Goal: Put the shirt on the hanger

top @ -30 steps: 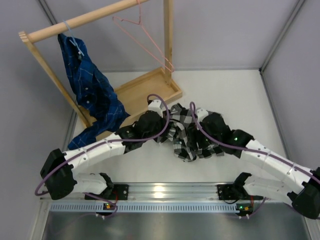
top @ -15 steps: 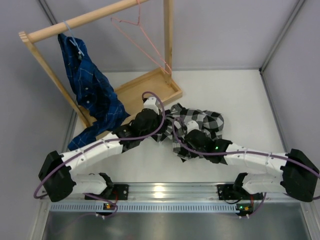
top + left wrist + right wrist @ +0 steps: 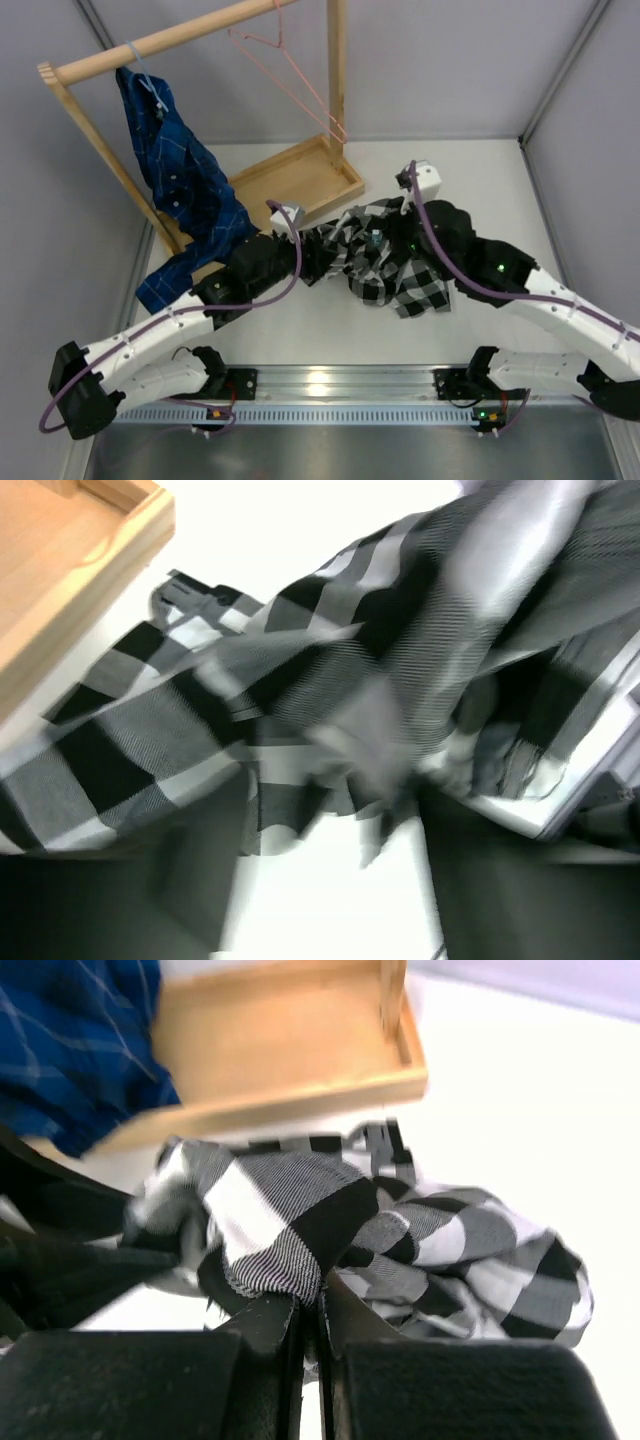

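The black-and-white checked shirt (image 3: 392,262) lies bunched on the white table between the two arms. My right gripper (image 3: 318,1305) is shut on a fold of the shirt (image 3: 290,1222), holding that fold well off the table; in the top view this gripper (image 3: 374,240) sits over the heap's middle. My left gripper (image 3: 312,256) stands open just left of the heap. In the blurred left wrist view the shirt (image 3: 350,680) spreads ahead of the left gripper (image 3: 330,880), and only white table shows between its dark fingers. The pink hanger (image 3: 290,72) hangs bare on the wooden rail.
A wooden rack with a rail (image 3: 160,42) and a tray base (image 3: 300,180) stands at the back left. A dark blue plaid shirt (image 3: 180,180) hangs from it on a pale hanger. Grey walls close in both sides of the table.
My left gripper let go of the shirt, opened and drew back left. My right gripper shut on a fold and rose toward the back, lifting the fold with it.
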`<state>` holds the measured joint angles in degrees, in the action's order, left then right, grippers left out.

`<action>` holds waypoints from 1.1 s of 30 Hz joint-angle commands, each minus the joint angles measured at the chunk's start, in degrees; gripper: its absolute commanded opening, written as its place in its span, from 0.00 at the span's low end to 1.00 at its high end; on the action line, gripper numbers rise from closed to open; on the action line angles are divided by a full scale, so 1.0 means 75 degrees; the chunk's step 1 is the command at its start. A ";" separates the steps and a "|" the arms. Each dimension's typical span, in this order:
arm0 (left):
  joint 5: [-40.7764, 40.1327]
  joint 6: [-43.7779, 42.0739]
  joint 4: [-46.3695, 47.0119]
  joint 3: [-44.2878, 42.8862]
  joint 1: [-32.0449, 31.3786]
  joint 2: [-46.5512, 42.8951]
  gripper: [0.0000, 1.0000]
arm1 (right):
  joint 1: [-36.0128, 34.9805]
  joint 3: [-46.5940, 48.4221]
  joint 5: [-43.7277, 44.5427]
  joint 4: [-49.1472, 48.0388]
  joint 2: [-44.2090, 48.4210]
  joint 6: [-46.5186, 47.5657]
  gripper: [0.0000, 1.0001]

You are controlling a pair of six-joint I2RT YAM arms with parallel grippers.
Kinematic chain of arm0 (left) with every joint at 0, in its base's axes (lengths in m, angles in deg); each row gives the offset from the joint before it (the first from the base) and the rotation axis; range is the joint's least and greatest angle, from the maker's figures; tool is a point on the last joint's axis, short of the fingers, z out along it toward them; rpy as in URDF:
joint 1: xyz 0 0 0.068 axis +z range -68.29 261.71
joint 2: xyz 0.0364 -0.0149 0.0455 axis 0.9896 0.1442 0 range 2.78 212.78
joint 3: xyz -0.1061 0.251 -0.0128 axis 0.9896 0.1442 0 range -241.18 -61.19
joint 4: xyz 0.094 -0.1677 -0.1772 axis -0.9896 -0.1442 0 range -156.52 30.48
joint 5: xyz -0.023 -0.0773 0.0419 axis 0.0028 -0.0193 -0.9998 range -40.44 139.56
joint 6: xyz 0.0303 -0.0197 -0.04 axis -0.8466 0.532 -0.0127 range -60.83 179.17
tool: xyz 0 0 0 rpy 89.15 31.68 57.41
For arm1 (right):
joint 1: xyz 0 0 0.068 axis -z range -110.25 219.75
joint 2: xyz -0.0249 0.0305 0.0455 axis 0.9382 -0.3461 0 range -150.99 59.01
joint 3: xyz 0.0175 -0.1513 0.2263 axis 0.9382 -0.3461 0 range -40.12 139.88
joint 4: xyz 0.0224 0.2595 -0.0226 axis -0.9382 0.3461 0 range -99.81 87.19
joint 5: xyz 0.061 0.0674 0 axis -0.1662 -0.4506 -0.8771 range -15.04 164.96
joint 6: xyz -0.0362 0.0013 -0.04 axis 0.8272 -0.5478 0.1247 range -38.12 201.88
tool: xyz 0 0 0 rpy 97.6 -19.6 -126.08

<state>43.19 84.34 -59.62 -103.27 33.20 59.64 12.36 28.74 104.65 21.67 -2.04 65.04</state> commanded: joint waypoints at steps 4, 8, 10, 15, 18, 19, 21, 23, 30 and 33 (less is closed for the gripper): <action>0.1726 -0.1866 0.0822 0.0280 -0.0001 -0.1030 0.98 | 0.0046 0.0628 -0.0454 0.1660 -0.0120 0.0476 0.00; 0.1975 -0.2558 0.0612 -0.0059 -0.0001 -0.1253 0.98 | 0.0268 0.0533 -0.0502 0.1895 -0.0284 0.0488 0.00; 0.1649 -0.2781 0.0448 -0.0224 -0.0001 -0.1323 0.98 | 0.0444 0.0568 -0.0572 0.2036 -0.0437 0.0581 0.00; 0.1834 -0.2993 0.0424 -0.0201 -0.0001 -0.1125 0.88 | 0.0631 0.0615 -0.0842 0.2107 -0.0391 0.0769 0.00; 0.2231 -0.2969 0.0365 -0.0224 -0.0001 -0.0587 0.82 | 0.0784 0.0651 -0.1063 0.2107 -0.0262 0.0862 0.00; 0.2418 -0.2981 0.0365 -0.0236 -0.0001 -0.0423 0.80 | 0.0807 0.0651 -0.1122 0.2107 -0.0250 0.0944 0.00; 0.2794 -0.2992 0.0365 -0.0376 0.0011 0.0104 0.60 | 0.0831 0.0604 -0.1286 0.2118 -0.0180 0.1050 0.00; 0.2912 -0.2981 0.0457 -0.0540 0.0011 0.0537 0.47 | 0.0854 0.0511 -0.1404 0.2107 -0.0121 0.1097 0.00; 0.3146 -0.2992 0.0669 -0.0892 0.0128 0.1160 0.26 | 0.0983 0.0252 -0.1673 0.2107 0.0090 0.1249 0.00; 0.3193 -0.3074 0.0669 -0.0893 0.0128 0.1207 0.23 | 0.1042 0.0217 -0.1767 0.2095 0.0114 0.1308 0.00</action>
<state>65.11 62.28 -58.16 -107.27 33.99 68.76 19.12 30.36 92.93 37.35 -2.50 73.59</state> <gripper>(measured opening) 0.231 0.007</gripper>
